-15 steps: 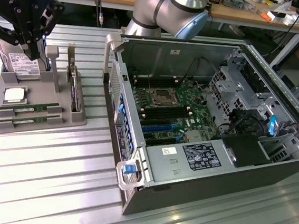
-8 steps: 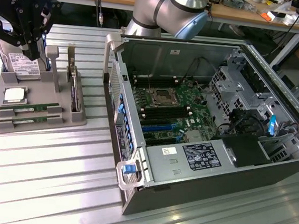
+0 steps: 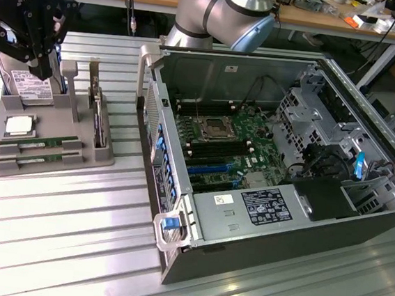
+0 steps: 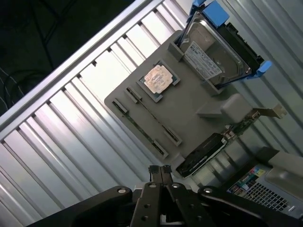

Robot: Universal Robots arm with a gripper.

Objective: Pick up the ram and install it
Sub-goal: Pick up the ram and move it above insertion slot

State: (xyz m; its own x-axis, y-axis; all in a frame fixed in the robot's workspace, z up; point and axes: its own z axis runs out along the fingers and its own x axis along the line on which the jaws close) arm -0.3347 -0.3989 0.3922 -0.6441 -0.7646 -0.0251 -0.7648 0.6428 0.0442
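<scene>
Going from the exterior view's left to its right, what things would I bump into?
Ram sticks → upright card → blue latch → processor socket → black box.

My gripper hangs high at the exterior view's left, pointing down, wrist near vertical. My fingertips are pressed together, tip to tip. My arm bends at its silver-blue joint behind
</scene>
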